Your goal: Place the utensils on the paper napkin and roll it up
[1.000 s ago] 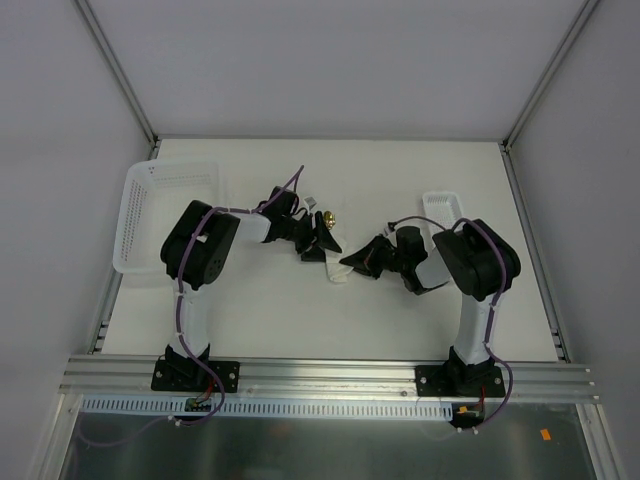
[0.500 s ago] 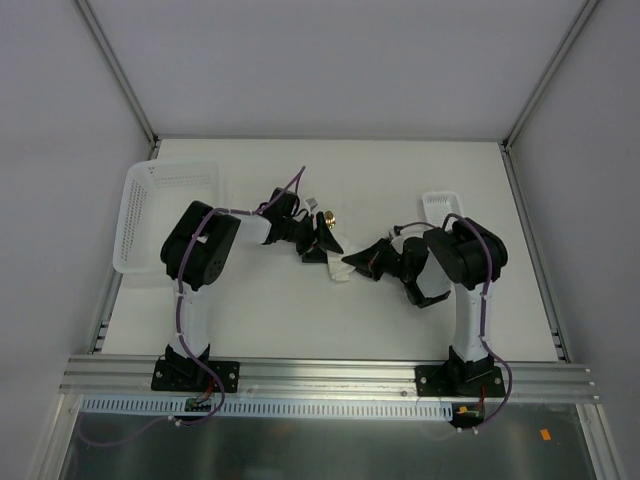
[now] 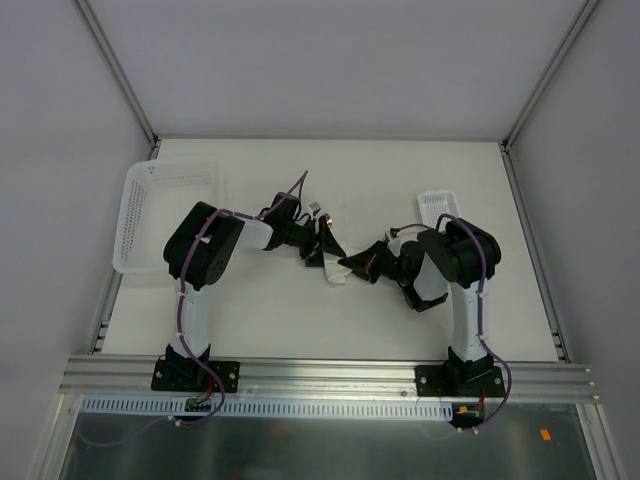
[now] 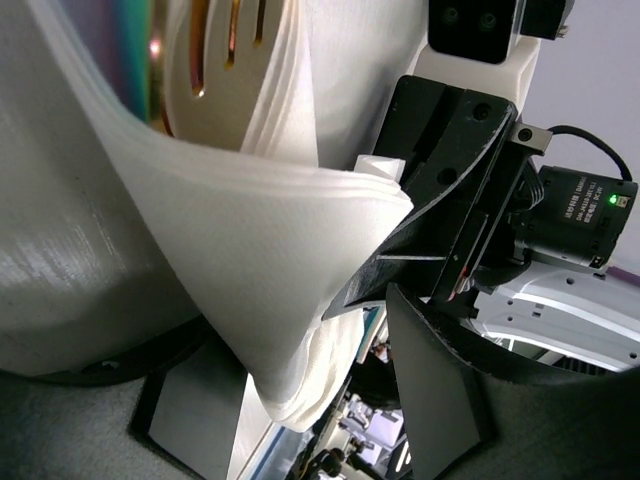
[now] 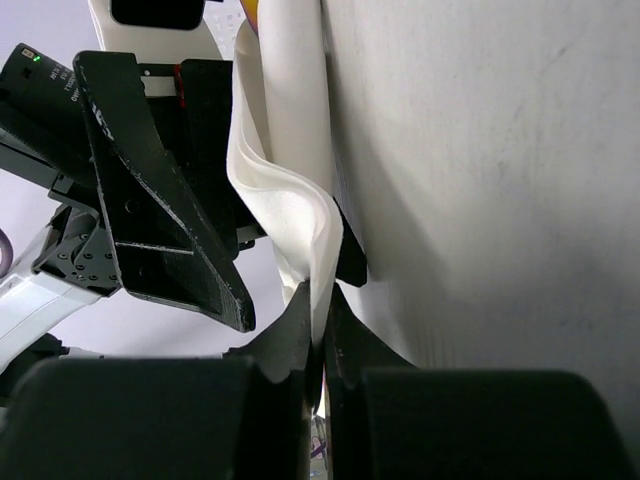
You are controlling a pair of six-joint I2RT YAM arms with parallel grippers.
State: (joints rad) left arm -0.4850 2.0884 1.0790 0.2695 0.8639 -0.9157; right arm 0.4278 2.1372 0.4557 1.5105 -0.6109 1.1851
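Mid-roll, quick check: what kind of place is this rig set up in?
Probably a lab test cell, not a kitchen: a white table boxed in by plain grey panels, two arms bolted to an aluminium rail, and white plastic baskets.

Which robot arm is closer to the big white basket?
Left. The left arm sits beside the big white basket; the right arm is across the table.

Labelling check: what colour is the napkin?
White napkin, clearest in the left wrist view.
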